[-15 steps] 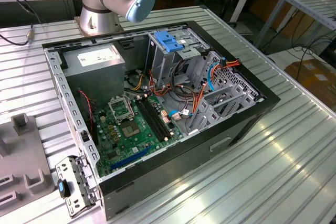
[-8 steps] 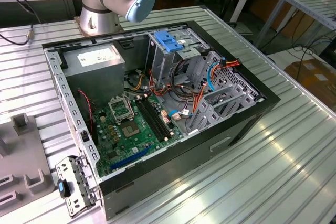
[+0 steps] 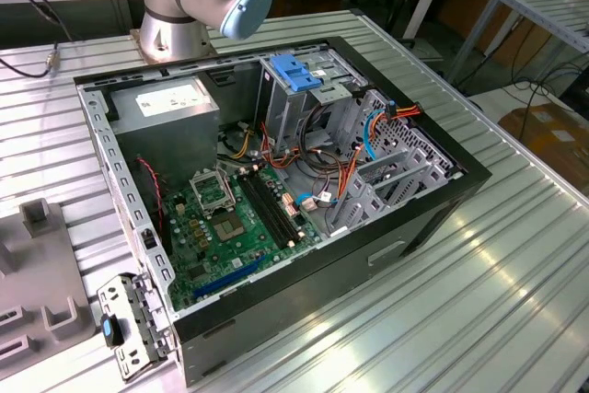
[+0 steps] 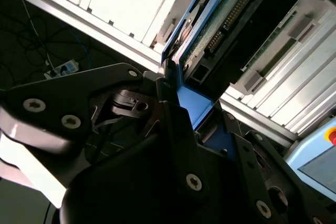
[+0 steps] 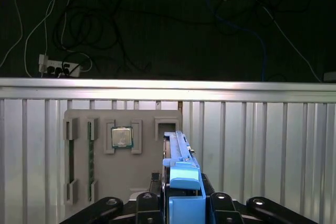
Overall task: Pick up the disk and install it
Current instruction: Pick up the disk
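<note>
Holding the disk (image 5: pixel 176 153) edge-on above the worktop (image 5: pixel 262 145), near the grey tray (image 5: pixel 147 171), we have the fingers (image 5: pixel 219 202) clamped on its blue rail, likely so its flat faces are free for sliding into the case (image 3: pixel 414 227).

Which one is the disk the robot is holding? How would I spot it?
Find the ribbed metal table in the first wrist view, then the black gripper above it. The disk stands edge-on in its grip; unlike the grey tray behind, it wears a bright blue rail.
</note>
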You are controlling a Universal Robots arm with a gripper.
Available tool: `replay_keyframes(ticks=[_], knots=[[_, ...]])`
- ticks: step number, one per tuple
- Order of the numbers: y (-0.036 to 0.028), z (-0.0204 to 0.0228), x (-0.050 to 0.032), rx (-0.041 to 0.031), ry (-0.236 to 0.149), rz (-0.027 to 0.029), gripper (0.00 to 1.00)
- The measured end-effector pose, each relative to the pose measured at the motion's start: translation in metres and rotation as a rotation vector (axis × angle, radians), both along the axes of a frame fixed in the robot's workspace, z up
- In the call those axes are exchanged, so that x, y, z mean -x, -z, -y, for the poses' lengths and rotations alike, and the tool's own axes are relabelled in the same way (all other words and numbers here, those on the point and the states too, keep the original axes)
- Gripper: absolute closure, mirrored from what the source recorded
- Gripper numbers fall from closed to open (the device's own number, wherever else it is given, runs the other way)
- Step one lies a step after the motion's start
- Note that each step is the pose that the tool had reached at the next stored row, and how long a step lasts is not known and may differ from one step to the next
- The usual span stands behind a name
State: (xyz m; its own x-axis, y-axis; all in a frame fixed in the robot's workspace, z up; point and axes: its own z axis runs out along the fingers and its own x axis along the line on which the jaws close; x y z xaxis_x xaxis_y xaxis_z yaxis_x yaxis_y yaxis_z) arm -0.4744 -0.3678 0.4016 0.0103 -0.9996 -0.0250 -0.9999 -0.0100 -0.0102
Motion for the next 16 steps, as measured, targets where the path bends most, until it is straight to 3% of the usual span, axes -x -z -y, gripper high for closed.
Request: replay_keyframes(ticks=[16], knots=[[-0.0089,0.0,0.0,-0.0024,0.0,0.0,0.63]])
